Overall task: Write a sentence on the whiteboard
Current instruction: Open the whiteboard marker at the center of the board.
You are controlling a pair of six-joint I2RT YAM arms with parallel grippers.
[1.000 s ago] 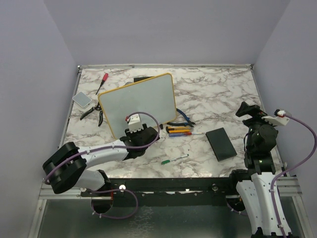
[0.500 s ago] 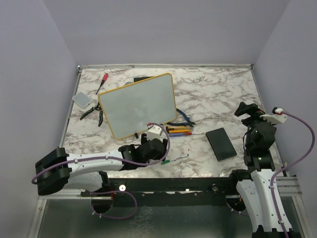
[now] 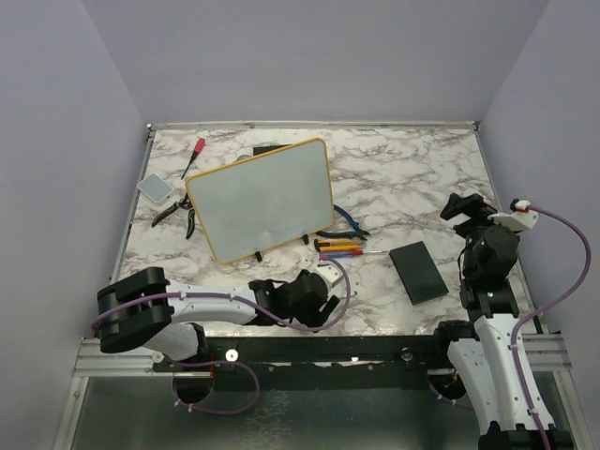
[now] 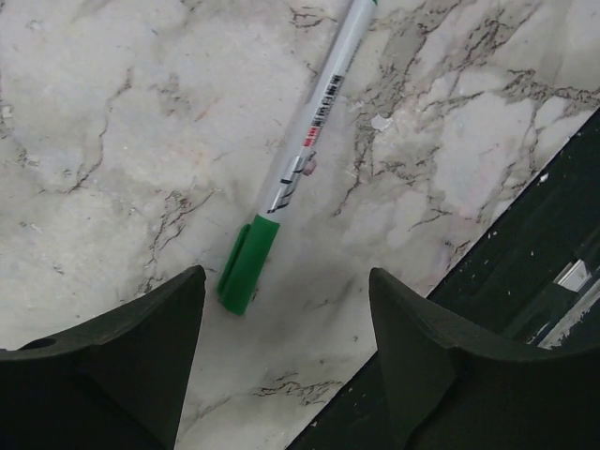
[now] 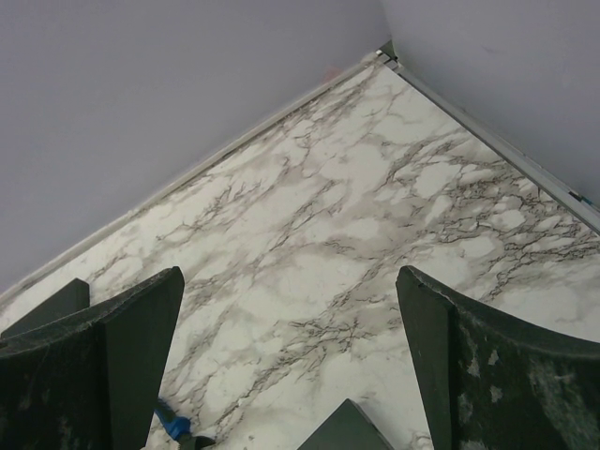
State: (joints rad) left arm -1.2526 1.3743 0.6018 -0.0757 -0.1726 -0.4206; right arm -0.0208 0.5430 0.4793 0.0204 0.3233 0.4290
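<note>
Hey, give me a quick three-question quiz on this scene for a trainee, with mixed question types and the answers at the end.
1. True or false: the left gripper is shut on the marker.
2. The marker's cap is: A red, B green, C blue.
3. Short answer: what writing shows on the whiteboard?

Key:
1. False. It is open above the lying marker.
2. B.
3. None visible.
</note>
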